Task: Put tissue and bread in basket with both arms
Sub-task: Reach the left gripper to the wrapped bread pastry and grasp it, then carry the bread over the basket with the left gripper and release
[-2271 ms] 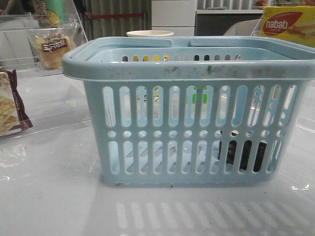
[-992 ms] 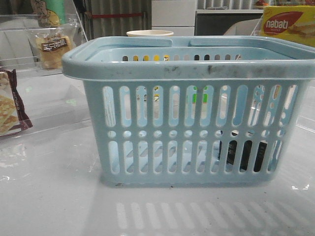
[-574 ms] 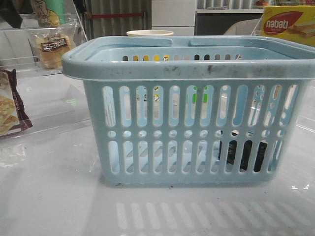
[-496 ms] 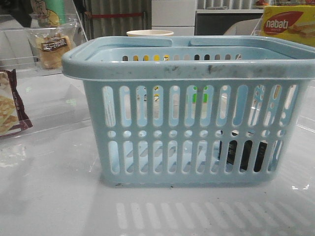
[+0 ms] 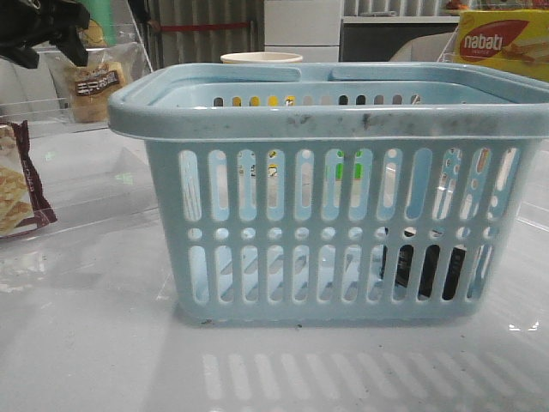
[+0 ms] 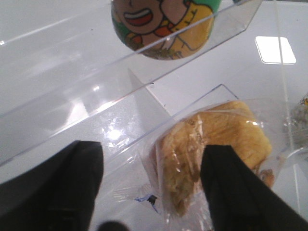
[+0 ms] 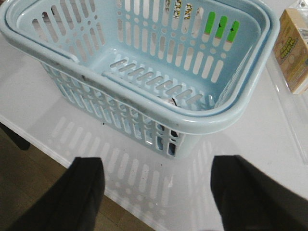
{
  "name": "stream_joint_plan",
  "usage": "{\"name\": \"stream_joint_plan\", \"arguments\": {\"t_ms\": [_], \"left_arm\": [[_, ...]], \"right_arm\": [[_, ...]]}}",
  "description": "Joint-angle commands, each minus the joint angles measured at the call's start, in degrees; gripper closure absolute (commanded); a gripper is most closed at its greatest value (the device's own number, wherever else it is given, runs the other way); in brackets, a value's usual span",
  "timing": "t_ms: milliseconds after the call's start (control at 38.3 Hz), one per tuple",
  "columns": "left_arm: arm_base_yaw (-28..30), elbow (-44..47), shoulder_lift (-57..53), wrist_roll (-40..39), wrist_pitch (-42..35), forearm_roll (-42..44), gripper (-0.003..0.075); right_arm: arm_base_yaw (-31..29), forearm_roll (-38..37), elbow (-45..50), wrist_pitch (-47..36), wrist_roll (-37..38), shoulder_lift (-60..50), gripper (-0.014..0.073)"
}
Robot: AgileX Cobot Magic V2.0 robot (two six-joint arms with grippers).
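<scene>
The light-blue basket [image 5: 334, 124] stands mid-table; it also shows in the right wrist view [image 7: 231, 115]. The black tissue pack [image 5: 420, 270] shows through the lower slots at the basket's front right corner, mostly hidden. The bread packet [image 5: 93, 86] leans in a clear bin at the far left. My left gripper [image 5: 43, 30] hangs just above it, open. In the left wrist view the bread [image 6: 216, 139] lies between the fingers of the left gripper [image 6: 154, 192], close to one finger and untouched by either. My right gripper [image 7: 156, 192] is open and empty over the table's front edge, short of the basket.
A maroon-edged cracker packet [image 5: 17, 184] lies at the left. A yellow nabati box [image 5: 502, 43] and a paper cup [image 5: 262, 58] stand behind the basket. Clear acrylic walls [image 6: 144, 53] surround the bread, with a cartoon cup [image 6: 163, 24] beyond. A small box [image 7: 293, 48] lies right of the basket.
My left gripper has come into the front view at the top left and now hangs over the bread. The basket and tissue have not moved.
</scene>
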Motion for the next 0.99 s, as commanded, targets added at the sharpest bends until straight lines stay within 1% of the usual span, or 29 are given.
{"name": "stream_joint_plan", "arguments": {"t_ms": [0, 235, 522, 783, 966], "left_arm": [[-0.1, -2.2, -3.1, 0.0, -2.7, -1.0, 0.0421], [-0.1, -2.2, -3.1, 0.0, 1.4, -1.2, 0.0634], [-0.1, -2.2, -6.0, 0.0, 4.6, -1.2, 0.0629], [-0.1, -2.2, -14.9, 0.0, 7.0, -1.2, 0.0629], [-1.8, -2.2, -22.3, 0.1, 12.8, -1.2, 0.0629]], "right_arm": [[0.0, -0.6, -1.3, -4.1, -0.6, 0.0, 0.0023], [0.0, -0.6, -1.3, -4.1, -0.6, 0.0, 0.0023], [0.0, -0.6, -1.3, -4.1, -0.6, 0.0, 0.0023], [0.0, -0.6, -1.3, -4.1, -0.6, 0.0, 0.0023], [0.0, -0.6, -1.3, -4.1, -0.6, 0.0, 0.0023]]}}
